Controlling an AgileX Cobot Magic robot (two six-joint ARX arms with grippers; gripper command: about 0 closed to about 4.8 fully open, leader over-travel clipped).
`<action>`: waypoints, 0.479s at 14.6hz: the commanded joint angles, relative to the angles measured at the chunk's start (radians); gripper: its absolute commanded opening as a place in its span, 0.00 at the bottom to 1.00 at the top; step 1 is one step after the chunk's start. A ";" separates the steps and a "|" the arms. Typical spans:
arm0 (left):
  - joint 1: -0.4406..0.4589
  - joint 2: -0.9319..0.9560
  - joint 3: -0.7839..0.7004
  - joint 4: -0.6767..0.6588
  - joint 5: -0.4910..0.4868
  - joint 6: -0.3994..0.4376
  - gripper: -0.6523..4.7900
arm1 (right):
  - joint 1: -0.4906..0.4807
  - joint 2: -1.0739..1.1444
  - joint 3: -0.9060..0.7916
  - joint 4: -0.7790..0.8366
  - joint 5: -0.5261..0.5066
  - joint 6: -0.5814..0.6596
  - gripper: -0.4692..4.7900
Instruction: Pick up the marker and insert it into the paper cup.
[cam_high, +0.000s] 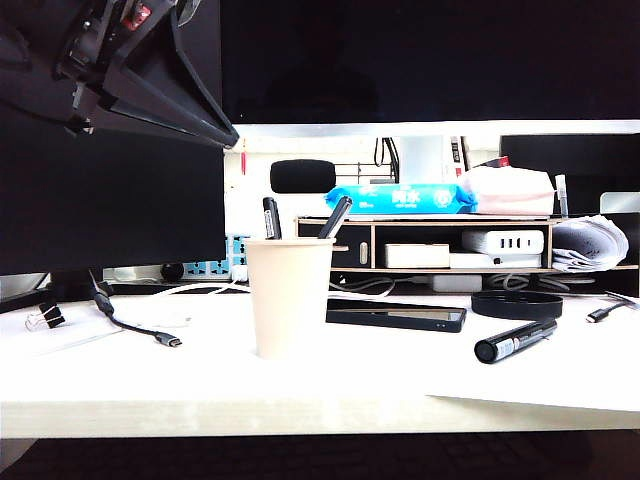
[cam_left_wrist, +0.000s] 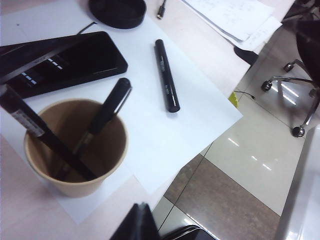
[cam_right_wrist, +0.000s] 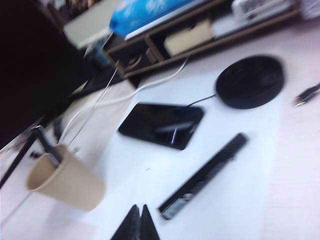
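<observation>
The marker (cam_high: 515, 341) lies on its side on white paper, right of the paper cup (cam_high: 290, 300) and apart from it. The cup stands upright mid-table with two dark pens leaning inside. In the left wrist view the marker (cam_left_wrist: 166, 75) lies beyond the cup (cam_left_wrist: 75, 150). My left gripper (cam_left_wrist: 142, 207) is shut and empty, high above the table's front edge; in the exterior view, the left gripper (cam_high: 226, 134) hangs at the upper left. The right gripper (cam_right_wrist: 139, 210) is shut and empty, high above the table, still well away from the marker (cam_right_wrist: 205, 175), with the cup (cam_right_wrist: 65, 181) off to one side.
A black phone (cam_high: 395, 316) lies behind the cup, and a black round dish (cam_high: 516, 304) sits behind the marker. A USB cable (cam_high: 150, 332) and a binder clip (cam_high: 45, 318) lie at the left. A wooden shelf (cam_high: 420, 245) with wipes stands at the back.
</observation>
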 joint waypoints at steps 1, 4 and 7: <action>0.000 -0.002 0.006 0.012 0.002 0.005 0.11 | 0.009 0.301 0.177 0.006 -0.084 -0.017 0.08; 0.000 -0.002 0.006 0.013 0.008 0.004 0.11 | 0.018 0.627 0.438 -0.135 -0.112 -0.024 0.08; 0.000 -0.002 0.006 0.014 0.008 0.005 0.11 | 0.029 0.873 0.685 -0.354 -0.123 -0.037 0.08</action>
